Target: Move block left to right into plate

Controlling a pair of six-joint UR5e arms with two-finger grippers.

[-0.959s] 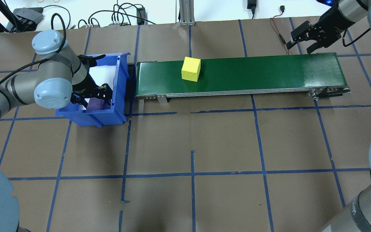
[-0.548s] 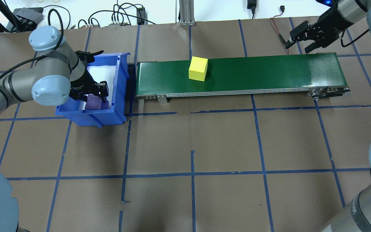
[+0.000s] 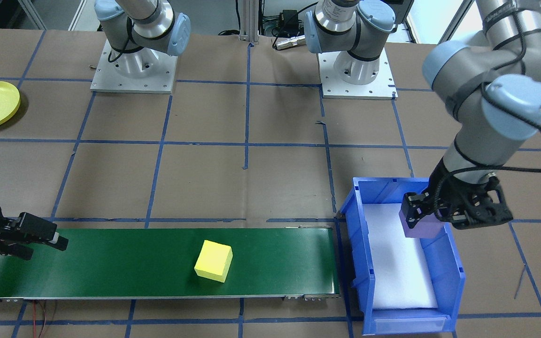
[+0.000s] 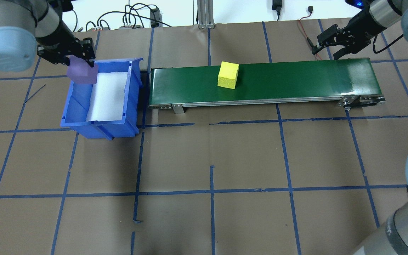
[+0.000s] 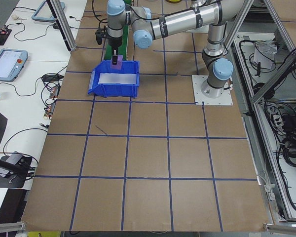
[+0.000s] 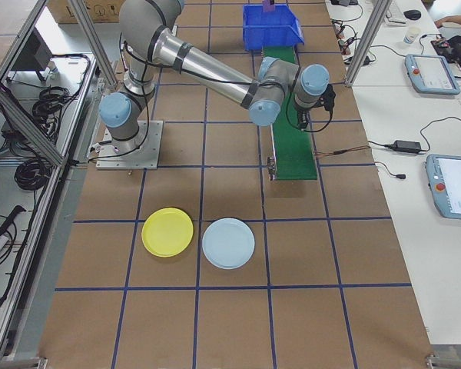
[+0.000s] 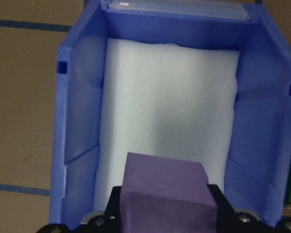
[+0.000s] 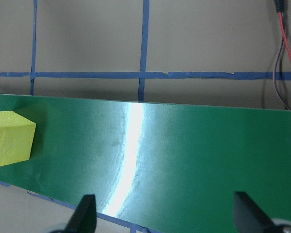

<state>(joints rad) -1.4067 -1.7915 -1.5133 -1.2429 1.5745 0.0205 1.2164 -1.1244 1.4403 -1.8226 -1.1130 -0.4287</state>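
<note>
**Q:** Why did you hold the purple block (image 4: 81,73) where the figure showed it?

**A:** You had the left tool (image 3: 432,217) clenched on the purple block, raised above the blue bin (image 4: 129,106) near its back end. The wrist view showed the block (image 7: 167,191) clear of the white foam pad (image 7: 169,97) lining the bin. That height probably let the block pass over the bin wall on its way to the green conveyor belt (image 4: 296,78) beside it.

**Q:** And the right tool (image 4: 335,42)?

**A:** You kept it released, fingers (image 8: 85,213) spread, above the far end of the belt. This was likely a waiting post: the yellow block (image 4: 228,74) lay near the middle of the belt, well apart from that tool, and presumably had to arrive there before you could grasp it.

**Q:** Where was the plate?

**A:** The yellow plate (image 6: 167,231) lay on the tabletop (image 4: 246,159) on the robot's right, just beside a pale blue plate (image 6: 228,243) and well apart from the belt's end. No block lay in it. The layout suggested a relay: bin, belt, then plate.

**Q:** Was any writing legible?

**A:** Dark lettering ran along the right arm's sleeve (image 4: 390,233) in the overhead view, but it was too small and cut off to read. No label showed on the blocks, bin or plates.
</note>
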